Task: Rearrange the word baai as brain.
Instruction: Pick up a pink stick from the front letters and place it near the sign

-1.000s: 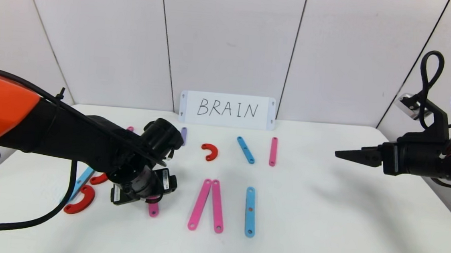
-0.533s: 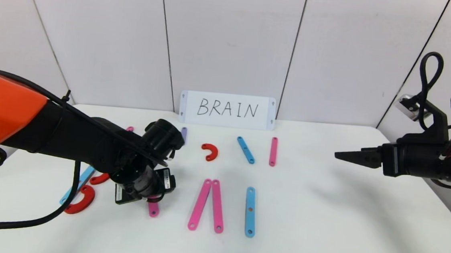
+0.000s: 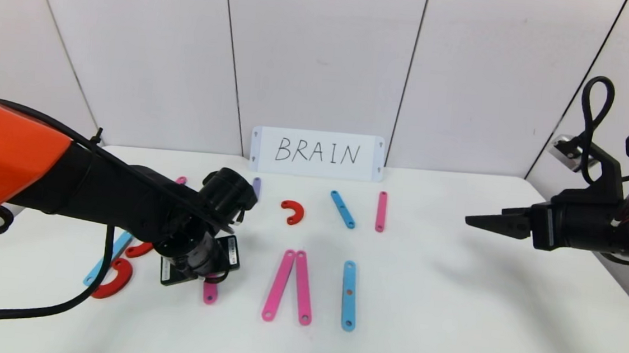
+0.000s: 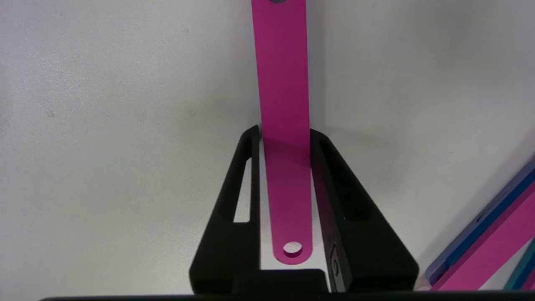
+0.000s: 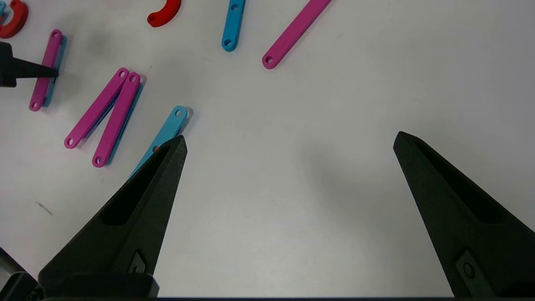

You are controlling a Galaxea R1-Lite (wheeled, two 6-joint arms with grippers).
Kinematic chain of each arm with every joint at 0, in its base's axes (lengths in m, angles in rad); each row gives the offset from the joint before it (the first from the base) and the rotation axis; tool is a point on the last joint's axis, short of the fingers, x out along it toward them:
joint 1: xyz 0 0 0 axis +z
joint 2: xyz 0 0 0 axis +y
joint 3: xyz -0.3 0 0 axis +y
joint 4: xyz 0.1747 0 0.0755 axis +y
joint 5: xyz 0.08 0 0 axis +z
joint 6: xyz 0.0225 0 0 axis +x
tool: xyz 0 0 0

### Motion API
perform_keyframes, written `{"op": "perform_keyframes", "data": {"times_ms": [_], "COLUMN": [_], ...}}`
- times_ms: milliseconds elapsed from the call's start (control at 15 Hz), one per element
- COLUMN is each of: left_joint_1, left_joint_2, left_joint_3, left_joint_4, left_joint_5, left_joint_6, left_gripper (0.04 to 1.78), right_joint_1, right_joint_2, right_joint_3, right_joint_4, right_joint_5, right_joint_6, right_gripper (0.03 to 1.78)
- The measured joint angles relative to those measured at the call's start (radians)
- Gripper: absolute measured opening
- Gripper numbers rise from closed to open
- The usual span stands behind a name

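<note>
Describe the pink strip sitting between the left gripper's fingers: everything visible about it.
The pink strip is a long, flat, matte piece that looks like plastic, with rounded ends and a round hole near each end. It lies flat on the white table. The left gripper straddles its middle, a black finger close along each long edge; whether they press it is unclear. In the head view only its near tip shows below the gripper.

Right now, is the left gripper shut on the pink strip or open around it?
Almost shut on it, still closing: in the left wrist view the left gripper has both fingers close to the edges of the pink strip.
</note>
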Motion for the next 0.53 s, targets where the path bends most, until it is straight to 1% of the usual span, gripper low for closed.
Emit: {"op": "perform_keyframes", "data": {"times_ms": [67, 533], "left_joint_1": [0.000, 0.000], "left_joint_2": [0.000, -0.021], "left_joint_3": [0.000, 0.002], "left_joint_4": [0.000, 0.004], "left_joint_5": [0.000, -0.002], "left_joint_6": [-0.001, 0.013], "left_gripper": [0.30, 0.30], "right_joint_1": [0.000, 0.003], "right_joint_2": [0.000, 0.000], "right_joint_3": [0.000, 0.002], "right_joint_4": [0.000, 0.000], "right_joint_5": [0.000, 0.000], "right_joint_6": [0.000, 0.002], "right_gripper": [1.74, 1.74]}}
